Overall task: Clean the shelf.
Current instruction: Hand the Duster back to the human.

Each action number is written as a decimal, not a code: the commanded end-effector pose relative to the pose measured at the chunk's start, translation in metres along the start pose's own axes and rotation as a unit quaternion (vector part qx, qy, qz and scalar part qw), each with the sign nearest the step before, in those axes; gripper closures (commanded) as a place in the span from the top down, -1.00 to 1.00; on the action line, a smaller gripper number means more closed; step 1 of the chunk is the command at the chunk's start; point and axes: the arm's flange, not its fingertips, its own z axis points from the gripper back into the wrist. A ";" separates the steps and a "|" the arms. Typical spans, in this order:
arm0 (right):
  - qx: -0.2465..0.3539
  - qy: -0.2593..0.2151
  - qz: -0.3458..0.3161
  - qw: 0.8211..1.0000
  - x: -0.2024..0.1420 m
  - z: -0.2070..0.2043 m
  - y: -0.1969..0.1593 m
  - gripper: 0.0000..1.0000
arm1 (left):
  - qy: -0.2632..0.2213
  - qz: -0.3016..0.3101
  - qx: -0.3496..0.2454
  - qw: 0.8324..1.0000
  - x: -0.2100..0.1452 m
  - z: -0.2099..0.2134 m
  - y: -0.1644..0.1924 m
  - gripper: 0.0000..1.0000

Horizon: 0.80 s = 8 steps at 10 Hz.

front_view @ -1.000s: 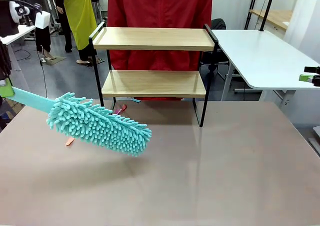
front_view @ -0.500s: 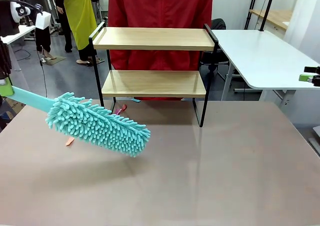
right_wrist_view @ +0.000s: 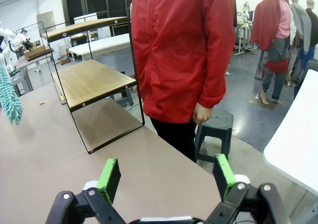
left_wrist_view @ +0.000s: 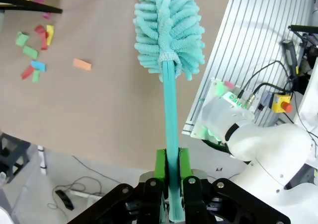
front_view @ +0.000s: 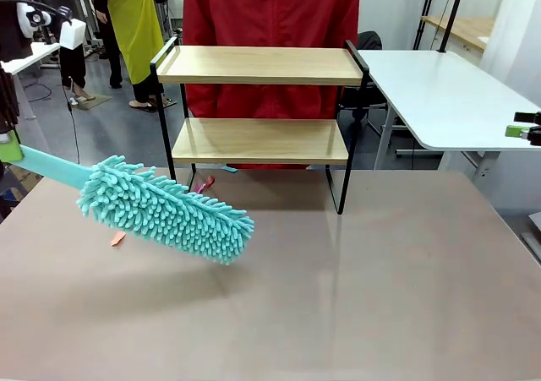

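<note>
Two-tier light wooden shelf (front_view: 258, 102) in thin black frame stood at table's far edge, left gripper (left_wrist_view: 171, 172) clamped teal fluffy duster's (front_view: 165, 208) handle above brown table (front_view: 355, 296), right gripper (right_wrist_view: 166, 177) spread wide, empty.

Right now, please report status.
Left claw shut on duster; right claw open. Shelf boards bare. Paper scraps on table by shelf.

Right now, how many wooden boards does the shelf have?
2. The top board sits high in the frame of the shelf; the lower board is under it, above the table.
</note>
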 end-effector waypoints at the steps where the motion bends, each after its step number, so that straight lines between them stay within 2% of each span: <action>1: -0.001 0.000 0.002 1.000 0.002 -0.001 0.001 1.00 | -0.008 0.005 -0.004 1.000 -0.001 -0.001 -0.004 -0.74; 3: 0.000 0.000 0.000 1.000 0.000 0.000 0.000 1.00 | 0.000 0.000 0.000 1.000 0.000 0.000 0.000 -0.74; 5: 0.081 -0.013 -0.026 0.996 0.046 -0.024 0.029 1.00 | -0.044 0.008 0.023 0.999 -0.013 0.010 -0.006 -0.74; 8: 0.191 -0.022 -0.038 0.981 0.096 -0.056 0.080 1.00 | -0.121 -0.036 0.013 0.992 -0.006 -0.009 -0.004 -0.74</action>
